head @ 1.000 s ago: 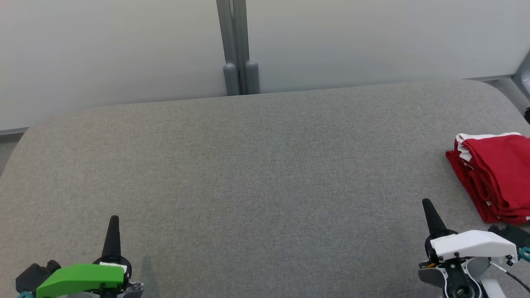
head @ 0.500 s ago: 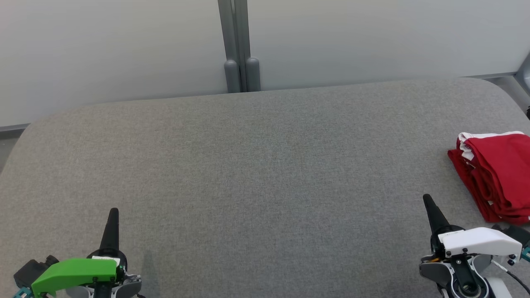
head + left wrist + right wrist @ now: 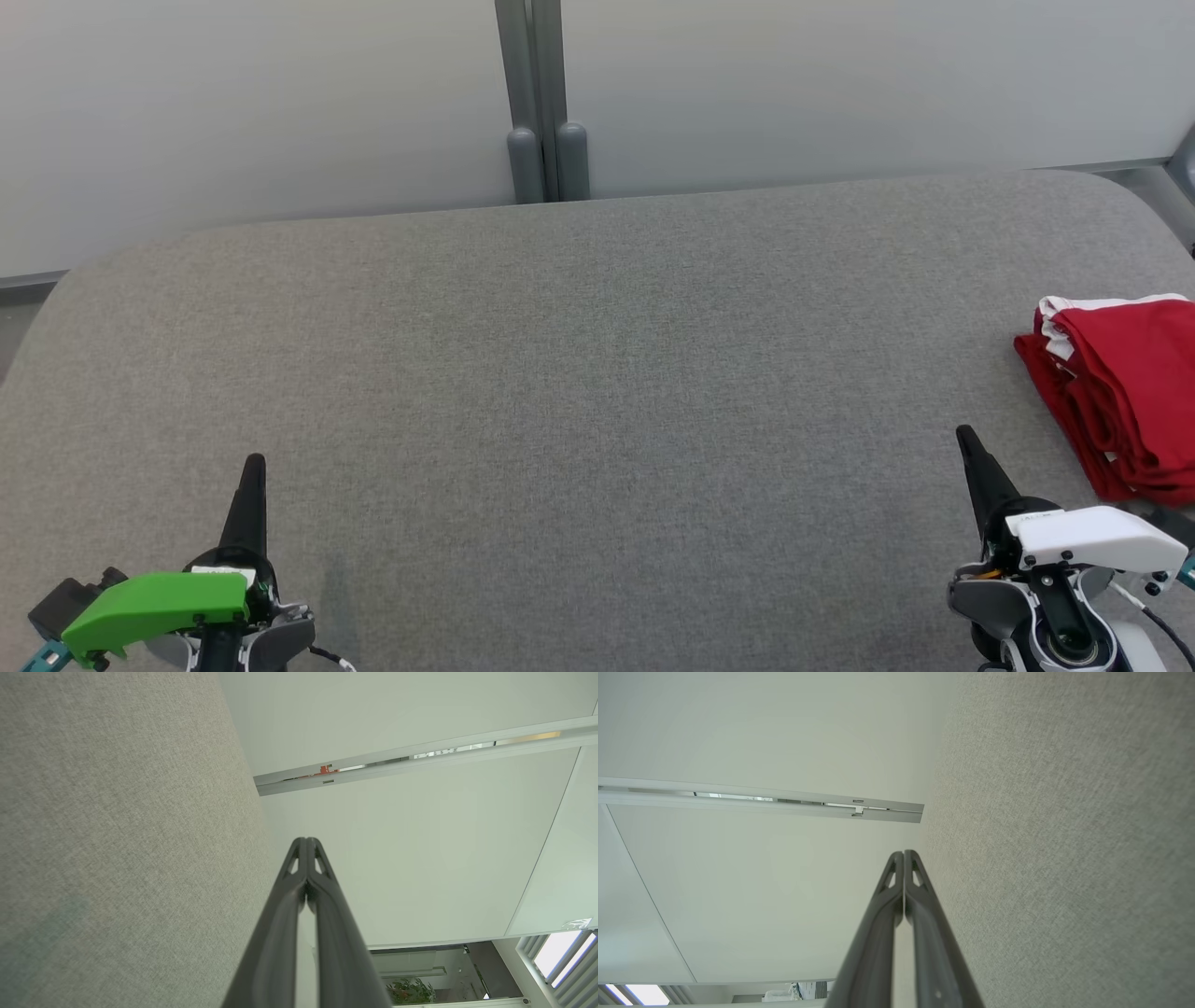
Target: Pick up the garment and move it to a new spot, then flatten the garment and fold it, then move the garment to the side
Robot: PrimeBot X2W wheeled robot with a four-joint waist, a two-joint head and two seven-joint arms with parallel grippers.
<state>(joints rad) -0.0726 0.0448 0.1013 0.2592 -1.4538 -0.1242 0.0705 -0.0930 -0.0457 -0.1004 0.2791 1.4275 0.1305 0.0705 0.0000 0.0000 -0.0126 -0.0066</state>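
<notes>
The folded red garment (image 3: 1125, 392) with white trim lies at the right edge of the grey fabric-covered surface (image 3: 579, 373), partly cut off by the head view's border. The right gripper (image 3: 964, 435) sits near it at the lower right without touching it, clenched on nothing with its fingers pressed together. The left gripper (image 3: 254, 462), at the lower left and well apart from the garment, is likewise clenched and empty.

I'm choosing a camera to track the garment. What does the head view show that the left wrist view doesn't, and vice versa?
Head view: the folded red garment at far right and the shut right gripper. Left wrist view: a potted plant and a bright window in the background. Both: the grey fabric surface, pale wall panels, the shut left gripper.
</notes>
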